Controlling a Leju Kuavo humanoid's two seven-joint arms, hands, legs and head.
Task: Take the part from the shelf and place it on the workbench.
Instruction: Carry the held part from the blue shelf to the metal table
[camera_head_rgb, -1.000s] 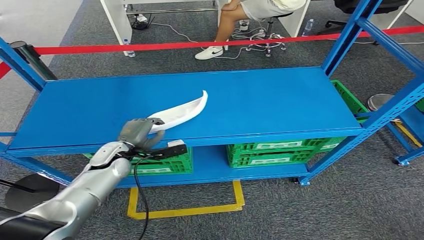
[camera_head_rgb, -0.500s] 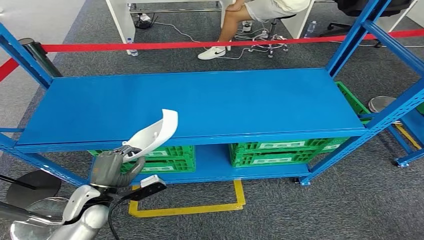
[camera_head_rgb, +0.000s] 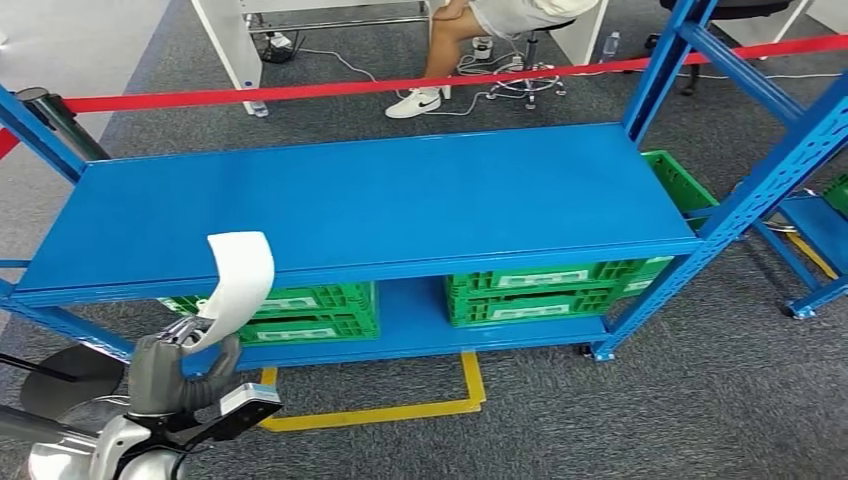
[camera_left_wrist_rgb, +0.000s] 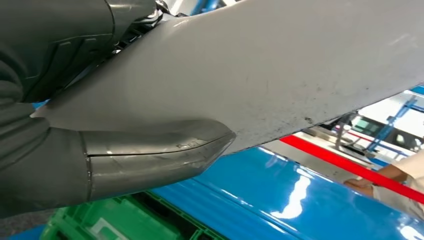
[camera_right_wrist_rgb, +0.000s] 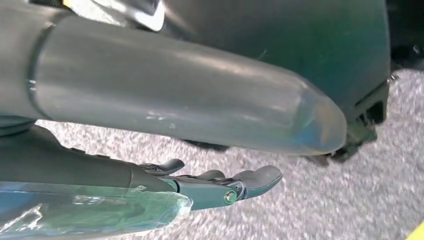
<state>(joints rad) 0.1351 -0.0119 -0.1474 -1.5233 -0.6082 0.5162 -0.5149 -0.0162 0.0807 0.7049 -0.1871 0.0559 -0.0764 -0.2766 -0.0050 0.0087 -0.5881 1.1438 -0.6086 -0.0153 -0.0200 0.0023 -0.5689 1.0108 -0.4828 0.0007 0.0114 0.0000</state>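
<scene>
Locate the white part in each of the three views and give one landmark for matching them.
Head view: the white part stands up from the left hand at lower left, in front of the blue shelf.
Left wrist view: the part spans the upper picture, the thumb pressed on it.
Right wrist view: not in it.
Shared landmark: the blue shelf, in the head and left wrist views.

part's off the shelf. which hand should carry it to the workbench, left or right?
Left. The left hand already grips the white part, lifted off the blue shelf. The right hand hangs over the carpet with its fingers apart, holding nothing. A handover would likely add needless risk.
</scene>
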